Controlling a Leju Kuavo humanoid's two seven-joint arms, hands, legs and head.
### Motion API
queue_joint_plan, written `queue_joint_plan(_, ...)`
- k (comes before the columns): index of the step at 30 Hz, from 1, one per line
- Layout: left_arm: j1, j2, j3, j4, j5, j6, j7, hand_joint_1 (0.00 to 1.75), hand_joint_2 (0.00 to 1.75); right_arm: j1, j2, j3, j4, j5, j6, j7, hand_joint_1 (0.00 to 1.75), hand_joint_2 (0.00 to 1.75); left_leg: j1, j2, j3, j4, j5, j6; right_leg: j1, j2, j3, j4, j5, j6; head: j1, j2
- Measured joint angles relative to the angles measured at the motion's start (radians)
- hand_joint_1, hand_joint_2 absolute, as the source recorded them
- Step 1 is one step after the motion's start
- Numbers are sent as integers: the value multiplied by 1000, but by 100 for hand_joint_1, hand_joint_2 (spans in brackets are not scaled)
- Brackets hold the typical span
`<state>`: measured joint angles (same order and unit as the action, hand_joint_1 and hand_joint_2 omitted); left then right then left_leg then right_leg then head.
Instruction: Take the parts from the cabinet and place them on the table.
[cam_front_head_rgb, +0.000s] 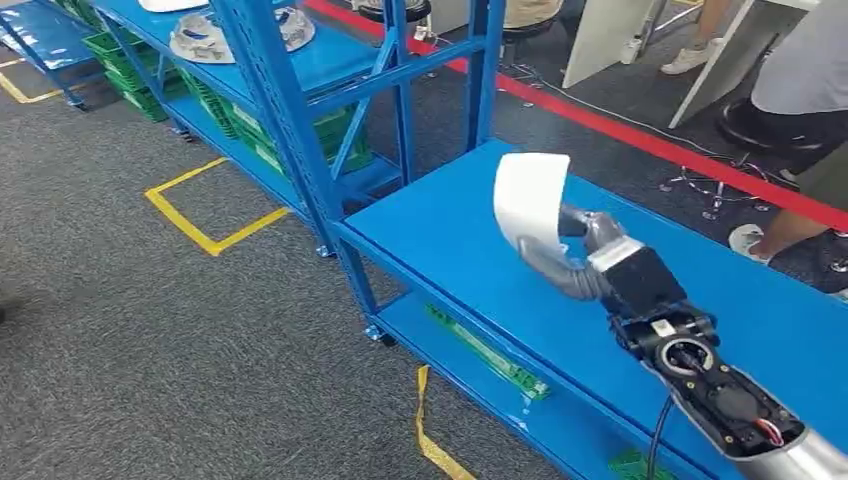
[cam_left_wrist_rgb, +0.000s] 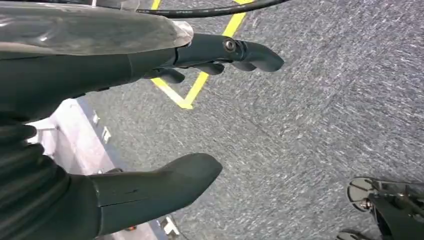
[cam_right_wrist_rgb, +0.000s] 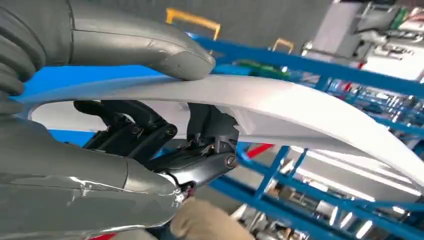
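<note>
1. My right hand (cam_front_head_rgb: 578, 250) is clamped on the white curved part (cam_front_head_rgb: 528, 205), and I have it above the blue counter (cam_front_head_rgb: 470, 265), toward the far long edge and the end nearest the cabinet (cam_front_head_rgb: 290, 95). The part looks clear of the surface, not resting on it, though I can't judge the gap.

2. In the right wrist view the thumb (cam_right_wrist_rgb: 145, 42) presses on the outer face of the part (cam_right_wrist_rgb: 280, 100) and the dark fingers (cam_right_wrist_rgb: 130, 127) sit under its inner side. That is a pinch on a thin, smooth, bowed shell. My main worry is that it slides or pivots out of the pinch if I swing the arm briskly or tilt the wrist.

3. Most of the part sticks out beyond the fingers. If I lower it with the free end leading, that end could touch the counter first and lever the shell out of my hold.

4. If I let go too high, a curved piece like this will likely rock or skid. Near the far edge, that could carry it off the counter to the floor.

5. The cabinet's blue upright stands close to the counter's end. A wide sweep toward it risks clipping the frame with the part.

6. My left hand (cam_left_wrist_rgb: 165, 115) hangs over the grey carpet with fingers and thumb apart and nothing in it. It cannot catch or steady anything from there.

7. People (cam_front_head_rgb: 800, 90) are near the counter's far side, so I'd keep the arm from reaching past that edge.
</note>
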<state>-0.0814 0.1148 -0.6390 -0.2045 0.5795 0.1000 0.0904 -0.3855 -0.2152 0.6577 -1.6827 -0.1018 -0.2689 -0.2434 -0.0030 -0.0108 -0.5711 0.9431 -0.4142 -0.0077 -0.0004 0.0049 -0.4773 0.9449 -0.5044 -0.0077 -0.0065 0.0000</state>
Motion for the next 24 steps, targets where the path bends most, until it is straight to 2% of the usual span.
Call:
queue_joint_plan(3, 0, 0, 0, 0, 3, 1, 0, 0, 175, 19, 0, 0, -23, -43, 34, -30, 175, 175, 0, 0, 0, 0, 0, 0, 0, 0, 0, 0, 0, 0, -1, 0)
queue_joint_plan(7, 0, -2, 0, 0, 10, 2, 3, 0, 175, 68, 21, 8, -36, -178, 215, -148, 175, 175, 0, 0, 0, 0, 0, 0, 0, 0, 1, 0, -1, -1, 2, 0)
queue_joint_plan(11, -2, -3, -2, 0, 10, 4, 4, 0, 175, 96, 66, 51, -26, -278, 389, -199, 175, 175, 0, 0, 0, 0, -1, -1, 1, 0, 0, 0, -1, -1, 0, 0)
queue_joint_plan(15, -2, -3, -2, 0, 10, 4, 4, 0, 175, 96, 67, 52, -25, -281, 395, -200, 175, 175, 0, 0, 0, -1, -1, -1, 1, 0, 1, 0, -1, -1, 0, 0)
queue_joint_plan(17, -2, -3, -3, 0, 10, 4, 4, 0, 175, 95, 81, 67, -17, -297, 442, -206, 175, 175, 0, 0, 0, -1, -1, -1, 1, 0, 1, 0, -1, -2, 0, 0)
queue_joint_plan(18, -3, -6, -5, 0, 10, 5, 0, 0, 175, 96, 128, 109, 25, -299, 483, -219, 175, 175, 0, 0, 0, -1, -1, -1, 2, 0, 0, 0, -2, -2, 0, 0)
queue_joint_plan(24, -4, -9, -7, 0, 14, 5, -1, 0, 175, 85, 186, 162, 90, -300, 547, -221, 175, 175, 0, 0, 0, -1, -1, -1, 2, 0, 1, 0, -2, -2, 1, 0)
